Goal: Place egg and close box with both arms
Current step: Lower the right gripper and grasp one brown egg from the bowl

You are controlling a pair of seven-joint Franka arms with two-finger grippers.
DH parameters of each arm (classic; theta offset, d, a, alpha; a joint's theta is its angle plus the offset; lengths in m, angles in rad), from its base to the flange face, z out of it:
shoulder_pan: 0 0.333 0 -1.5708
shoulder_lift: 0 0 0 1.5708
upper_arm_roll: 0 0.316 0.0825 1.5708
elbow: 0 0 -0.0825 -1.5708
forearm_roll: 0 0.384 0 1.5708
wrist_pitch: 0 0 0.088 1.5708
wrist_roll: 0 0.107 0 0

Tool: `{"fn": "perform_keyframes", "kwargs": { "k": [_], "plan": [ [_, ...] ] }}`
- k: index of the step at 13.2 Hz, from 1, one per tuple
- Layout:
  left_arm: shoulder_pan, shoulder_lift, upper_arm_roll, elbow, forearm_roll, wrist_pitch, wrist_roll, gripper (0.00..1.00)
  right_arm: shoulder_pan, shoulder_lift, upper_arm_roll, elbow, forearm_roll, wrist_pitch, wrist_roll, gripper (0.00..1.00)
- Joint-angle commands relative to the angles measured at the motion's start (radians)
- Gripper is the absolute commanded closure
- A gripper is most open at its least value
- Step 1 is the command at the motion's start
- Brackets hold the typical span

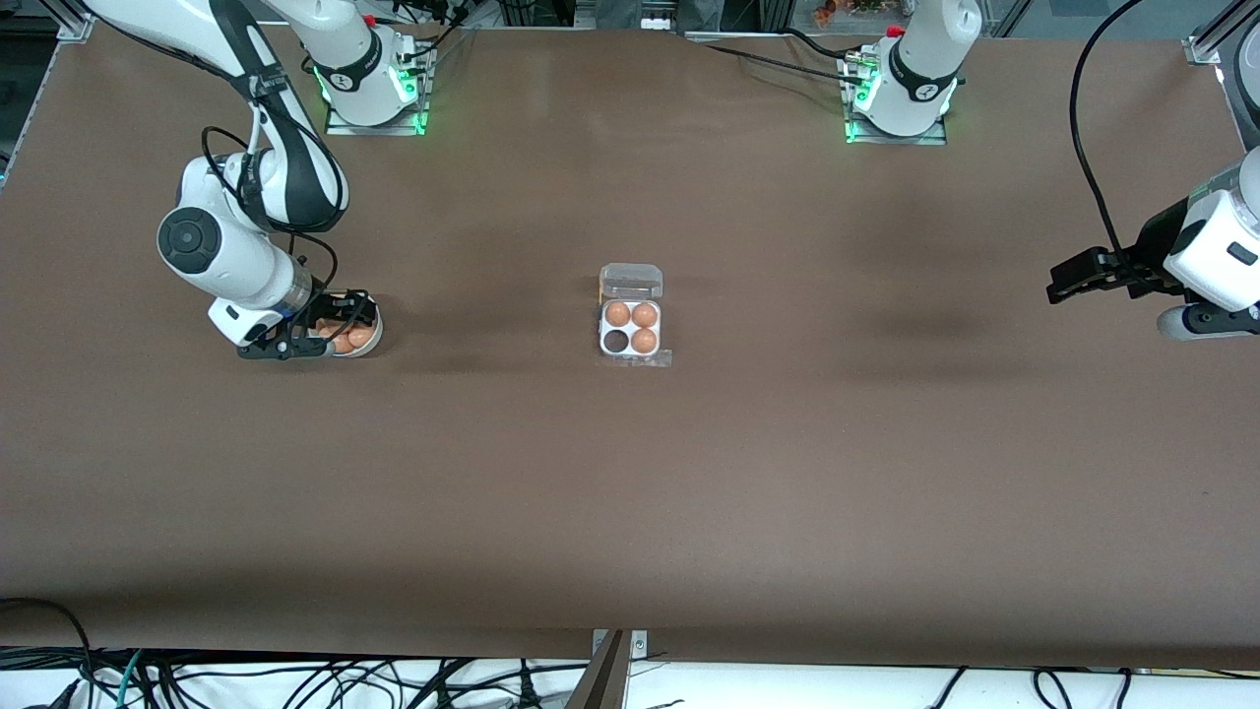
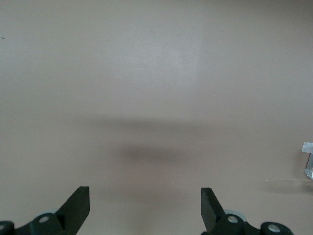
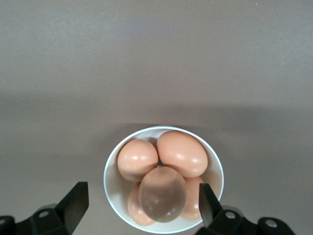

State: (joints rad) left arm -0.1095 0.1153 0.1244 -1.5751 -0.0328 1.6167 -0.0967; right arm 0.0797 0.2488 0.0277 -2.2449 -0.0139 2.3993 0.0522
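The box point(image 1: 630, 330) sits at the middle of the table point(image 1: 630, 492), its clear lid point(image 1: 631, 282) hinged back and lying open on the side toward the robots' bases. Its white tray has four cells: three hold brown eggs point(image 1: 644, 341) and one, the cell nearer the front camera toward the right arm's end, is empty and dark. Nothing stands around the box; bare table lies on every side of it.

Well apart from it, toward the right arm's end, a round white bowl point(image 3: 113, 183) holds eggs, at least four showing in the right wrist view. The right gripper point(image 3: 139, 203) hangs just over this bowl with its fingers point(image 3: 74, 198) released and spread wide, the bowl between them and the topmost egg point(image 3: 163, 193) near the midpoint.

The left gripper point(image 2: 145, 205) waits over bare table near the left arm's end, fingers point(image 2: 78, 203) likewise spread apart and grasping nothing; a corner of the box shows at the edge of its view.
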Motion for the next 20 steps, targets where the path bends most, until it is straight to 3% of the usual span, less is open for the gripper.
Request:
{"fn": "perform_keyframes", "kwargs": {
  "k": [1, 7, 9, 13, 20],
  "plan": [
    [0.005, 0.009, -0.005, 0.027, 0.017, -0.018, 0.008, 0.00, -0.003, 0.007, -0.002, -0.018, -0.035, 0.034, -0.012, 0.00],
    [0.004, 0.010, -0.006, 0.027, 0.014, -0.018, 0.005, 0.00, -0.006, 0.029, -0.008, -0.018, -0.035, 0.040, -0.012, 0.01],
    [0.004, 0.010, -0.006, 0.027, 0.014, -0.018, 0.005, 0.00, -0.011, 0.032, -0.015, -0.016, -0.035, 0.040, -0.014, 0.16],
    [0.002, 0.010, -0.006, 0.030, 0.017, -0.018, 0.006, 0.00, -0.011, 0.033, -0.015, -0.018, -0.035, 0.037, -0.014, 0.66],
    [0.004, 0.010, -0.005, 0.029, 0.017, -0.018, 0.006, 0.00, -0.009, 0.030, -0.015, -0.012, -0.035, 0.029, -0.014, 0.87]
  ]
}}
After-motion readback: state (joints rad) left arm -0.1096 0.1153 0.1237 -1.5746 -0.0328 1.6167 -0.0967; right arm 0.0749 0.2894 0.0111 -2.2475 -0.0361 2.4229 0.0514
